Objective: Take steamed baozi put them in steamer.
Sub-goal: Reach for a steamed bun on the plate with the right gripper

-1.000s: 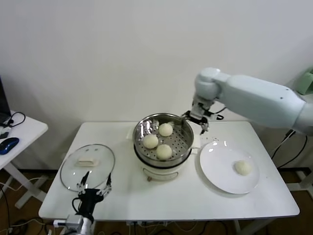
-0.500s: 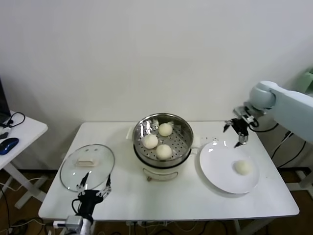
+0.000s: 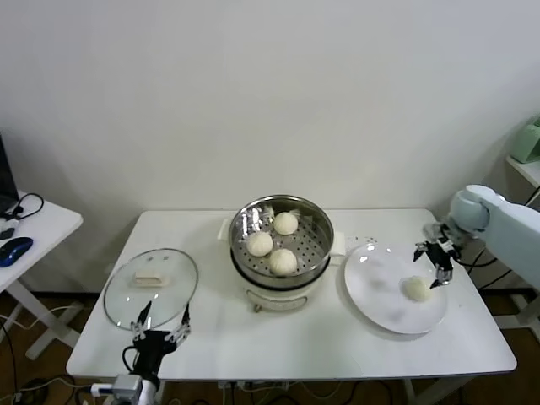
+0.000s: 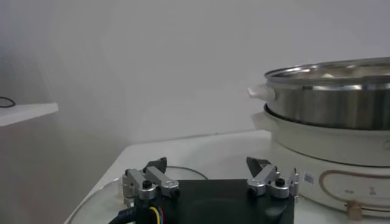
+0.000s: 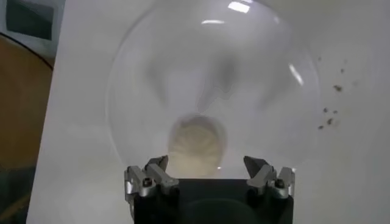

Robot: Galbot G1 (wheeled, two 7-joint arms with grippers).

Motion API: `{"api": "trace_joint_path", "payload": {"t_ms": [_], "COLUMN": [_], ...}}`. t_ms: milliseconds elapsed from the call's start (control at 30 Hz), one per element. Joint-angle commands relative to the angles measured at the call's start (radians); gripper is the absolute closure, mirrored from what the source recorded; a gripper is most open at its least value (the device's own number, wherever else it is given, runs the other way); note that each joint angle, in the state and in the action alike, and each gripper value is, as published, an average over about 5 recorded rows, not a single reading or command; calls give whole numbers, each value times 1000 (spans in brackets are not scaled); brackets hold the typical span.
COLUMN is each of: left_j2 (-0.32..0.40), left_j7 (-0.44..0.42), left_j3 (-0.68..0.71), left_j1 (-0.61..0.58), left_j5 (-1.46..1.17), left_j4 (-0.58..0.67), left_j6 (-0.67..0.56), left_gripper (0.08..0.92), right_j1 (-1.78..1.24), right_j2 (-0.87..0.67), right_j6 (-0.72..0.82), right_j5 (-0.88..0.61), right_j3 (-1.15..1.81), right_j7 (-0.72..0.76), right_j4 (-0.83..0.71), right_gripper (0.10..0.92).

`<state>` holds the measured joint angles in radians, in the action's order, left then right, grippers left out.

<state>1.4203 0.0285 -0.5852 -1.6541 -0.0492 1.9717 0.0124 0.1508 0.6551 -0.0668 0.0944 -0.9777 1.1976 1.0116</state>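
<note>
Looking down from the head, the right pincer (image 3: 432,261) hangs wide open, holding nothing, just above the last baozi (image 3: 417,288) on the white plate (image 3: 371,295). Three baozi (image 3: 283,261) already sit in the steamer (image 3: 283,249). The bun is soft and round, so a squeeze off to one side might make it roll or squash. The plate lies near the right edge of the white table (image 3: 253,337), so a push could slide it. A glass lid (image 3: 151,287) lies far left, with a small side table (image 3: 34,224) beyond and a plain white wall behind.

From the left wrist, the left pincer (image 4: 209,179) waits open and empty at the near left, beside the lid.

From the right wrist, the bun sits between the open fingers (image 5: 149,178), slightly toward one finger.
</note>
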Motion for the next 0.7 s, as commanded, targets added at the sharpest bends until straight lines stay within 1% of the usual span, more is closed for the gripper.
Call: {"api": "trace_joint_path", "payload": {"t_ms": [33,433,700], "left_j2": [2,1,2], "left_j7": [0,0,-1], "left_j3": [-1,-1,-2], "left_j1": [-2,1,2], "left_j5": [2,0,1], "left_j4": [-3,-7,-10], "left_j6": [-1,4,4], "left_gripper": [177,177,177], "right_j1": [-153,-160,-169], "right_j2": [7,86,108], "right_j6": [-29,-50,-49], "right_j5": [126,147,146], "right_j3": [136,183,184], "right_j7": [-9,-19,-18], "right_j4": [-72,-140,-149], "right_gripper": [203,203,203]}}
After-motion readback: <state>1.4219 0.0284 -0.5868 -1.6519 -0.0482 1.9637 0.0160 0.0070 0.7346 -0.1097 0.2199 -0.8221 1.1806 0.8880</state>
